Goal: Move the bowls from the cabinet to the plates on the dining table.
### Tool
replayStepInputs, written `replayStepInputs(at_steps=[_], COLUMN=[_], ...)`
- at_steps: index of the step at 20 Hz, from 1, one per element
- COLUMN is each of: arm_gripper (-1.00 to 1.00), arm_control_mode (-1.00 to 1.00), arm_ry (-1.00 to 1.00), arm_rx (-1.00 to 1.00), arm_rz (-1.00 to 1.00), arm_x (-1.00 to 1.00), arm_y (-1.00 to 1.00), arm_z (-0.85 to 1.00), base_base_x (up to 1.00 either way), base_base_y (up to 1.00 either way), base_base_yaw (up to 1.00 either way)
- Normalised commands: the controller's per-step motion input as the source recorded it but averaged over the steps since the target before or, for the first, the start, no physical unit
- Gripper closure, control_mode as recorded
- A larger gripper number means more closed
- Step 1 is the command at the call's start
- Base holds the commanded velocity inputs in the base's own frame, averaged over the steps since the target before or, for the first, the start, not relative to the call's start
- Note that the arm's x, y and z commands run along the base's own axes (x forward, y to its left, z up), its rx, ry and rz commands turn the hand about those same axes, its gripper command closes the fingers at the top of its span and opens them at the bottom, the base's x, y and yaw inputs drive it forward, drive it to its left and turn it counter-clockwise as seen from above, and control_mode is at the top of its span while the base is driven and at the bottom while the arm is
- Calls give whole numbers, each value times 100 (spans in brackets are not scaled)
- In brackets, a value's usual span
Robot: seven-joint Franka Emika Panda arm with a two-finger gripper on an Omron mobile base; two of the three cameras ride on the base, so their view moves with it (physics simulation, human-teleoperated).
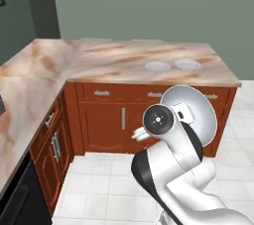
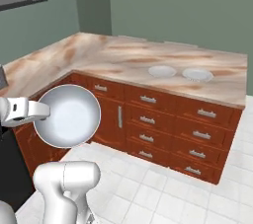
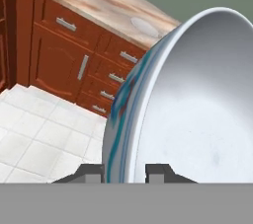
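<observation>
My gripper (image 3: 126,171) is shut on the rim of the pale grey-blue bowl (image 3: 197,99), which is tipped on its side with its hollow facing the cameras. The bowl (image 1: 193,112) hangs over the floor in front of the dining table (image 1: 99,58), beside my wrist. From the right, the bowl (image 2: 66,115) sits at my gripper (image 2: 43,112). Two plates (image 1: 157,66) (image 1: 188,64) lie side by side, bare, near the table's right end; they show again as plates (image 2: 162,71) (image 2: 197,74), and one plate (image 3: 144,25) is in the hand view. The cream bowl and the wall cabinet are out of view.
The table's red-brown base (image 2: 163,119) has drawers with grey handles. A second marble counter (image 1: 20,100) runs along the left, meeting the table at a corner. White tiled floor (image 2: 163,188) lies open between me and the table.
</observation>
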Motion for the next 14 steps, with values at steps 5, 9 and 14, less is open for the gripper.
replayStepInputs(at_steps=[5, 9, 14], arm_gripper=[100, 100, 100], arm_control_mode=[100, 100, 100], arm_ry=[0, 0, 0], arm_rx=[0, 0, 0], arm_rz=[0, 0, 0], arm_x=[0, 0, 0], arm_y=[0, 0, 0], arm_z=[0, 0, 0], base_base_x=[57, 23, 28], base_base_y=[-38, -21, -16], base_base_yaw=[-28, -33, -40])
